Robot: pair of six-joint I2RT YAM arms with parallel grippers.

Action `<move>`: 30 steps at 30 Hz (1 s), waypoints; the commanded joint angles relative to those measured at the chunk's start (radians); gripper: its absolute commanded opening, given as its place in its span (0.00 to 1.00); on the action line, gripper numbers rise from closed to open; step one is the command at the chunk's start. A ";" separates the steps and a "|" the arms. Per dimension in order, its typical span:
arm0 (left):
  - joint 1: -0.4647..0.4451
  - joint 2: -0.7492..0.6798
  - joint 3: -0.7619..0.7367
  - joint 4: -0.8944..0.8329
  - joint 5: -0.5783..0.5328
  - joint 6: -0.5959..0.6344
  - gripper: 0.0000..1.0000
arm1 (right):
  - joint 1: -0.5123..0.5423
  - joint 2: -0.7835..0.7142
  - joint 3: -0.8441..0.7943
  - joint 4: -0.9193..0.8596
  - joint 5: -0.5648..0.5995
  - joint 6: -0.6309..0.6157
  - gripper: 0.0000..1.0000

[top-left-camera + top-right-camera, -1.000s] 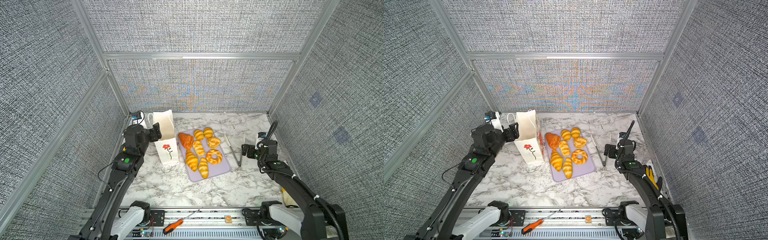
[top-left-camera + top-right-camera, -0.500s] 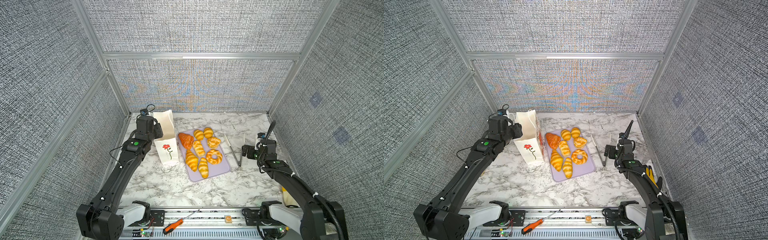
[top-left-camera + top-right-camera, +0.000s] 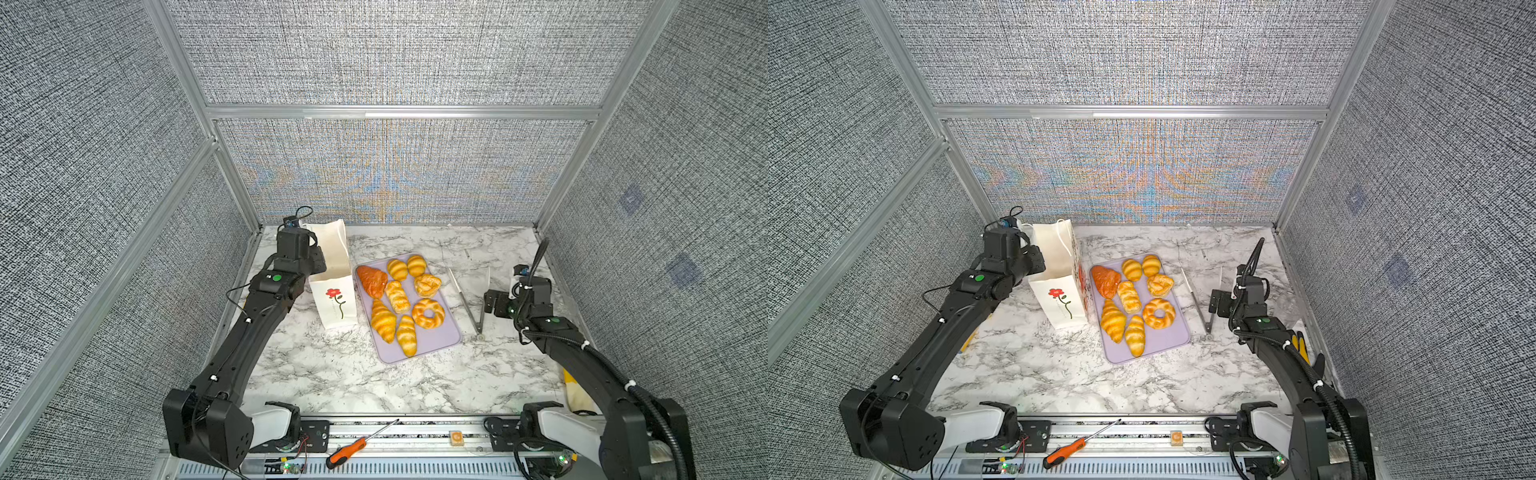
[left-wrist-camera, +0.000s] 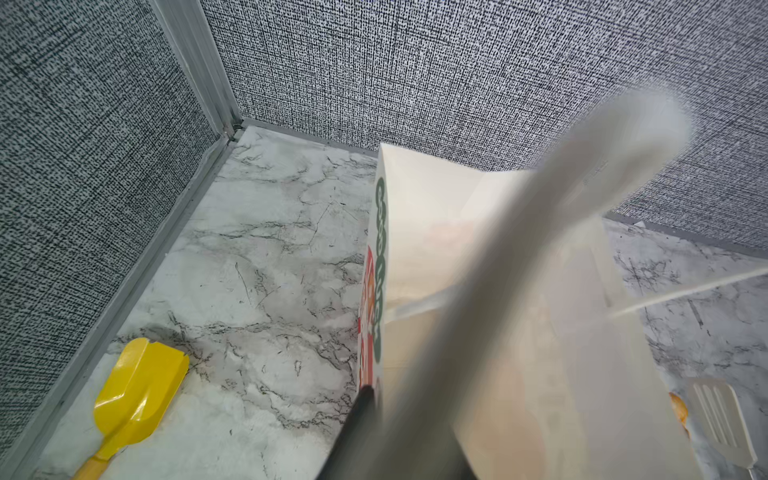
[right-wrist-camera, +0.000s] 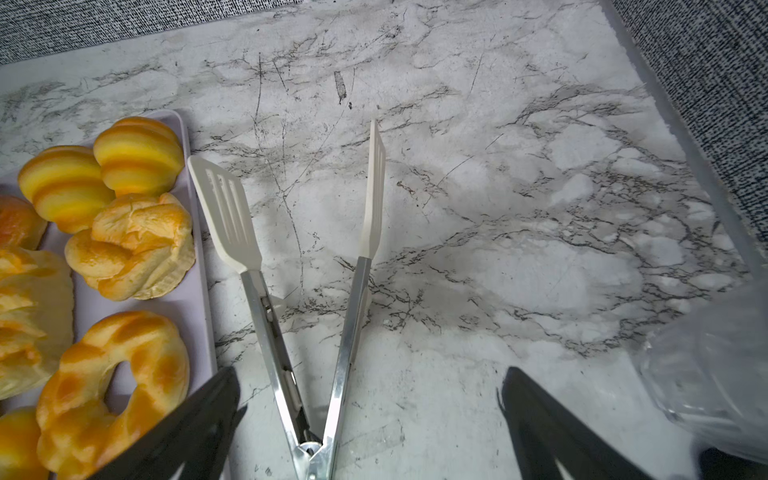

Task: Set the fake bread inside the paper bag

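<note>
Since all eight pieces of fake bread (image 3: 397, 297) are sitting on the purple tray (image 3: 440, 340) and nothing shows inside the paper bag (image 3: 330, 311), this looks like the setup step: steady the bag, then get a tool in hand.

The bag stands upright just off the tray's left edge, flower facing the front. The left gripper (image 3: 1036, 259) sits at the bag's top rim on the side away from the tray, jaws pinched together. It seems to have the bag's edge or a cord handle, but the left wrist view is a white blur up close, so which one is anyone's guess.

On the tray's right side, just beside it, lie metal tongs (image 3: 464, 301) with white slotted heads, spread in a V. The right gripper (image 5: 369, 386) hovers over their hinge end with its jaws wide apart, touching nothing.

How to do this well, judging from the layout:
- The left arm should hold gently and pull the mouth open away from the tray, not down. It's thin paper and probably tips or creases easily.
- The right arm should come down a bit ahead of the hinge, straddling both tong arms, so that closing squeezes them together. Grabbing right at the hinge likely gives no squeeze.
- It should stay square to the V, because those shiny arms could skate on the marble table (image 3: 332, 374) toward the tray.
</note>
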 commanded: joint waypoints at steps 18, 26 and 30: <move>0.135 0.117 0.076 0.116 0.149 0.029 0.00 | 0.002 0.011 0.031 -0.050 0.004 0.014 0.99; 0.176 0.162 0.109 0.114 0.192 0.041 0.00 | 0.002 0.035 0.031 -0.061 -0.009 0.040 0.99; 0.180 0.153 0.088 0.126 0.199 0.027 0.00 | 0.002 0.070 0.049 -0.085 -0.010 0.066 0.95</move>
